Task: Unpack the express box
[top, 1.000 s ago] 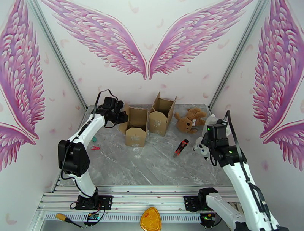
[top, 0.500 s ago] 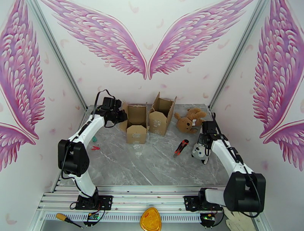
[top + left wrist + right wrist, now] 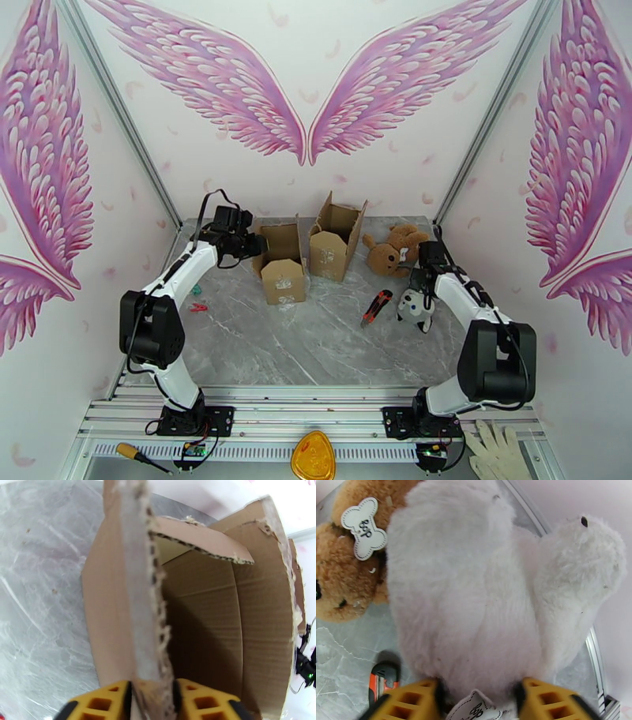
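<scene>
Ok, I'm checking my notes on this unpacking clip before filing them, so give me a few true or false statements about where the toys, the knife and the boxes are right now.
1. The left gripper straddles a torn flap of the left box. True.
2. The brown teddy bear is inside the right box. False: it lies on the table, right of that box.
3. The white plush toy sits between the fingers of the right gripper. True.
4. The utility knife lies left of both boxes. False: it lies right of them, near the white plush toy.
</scene>
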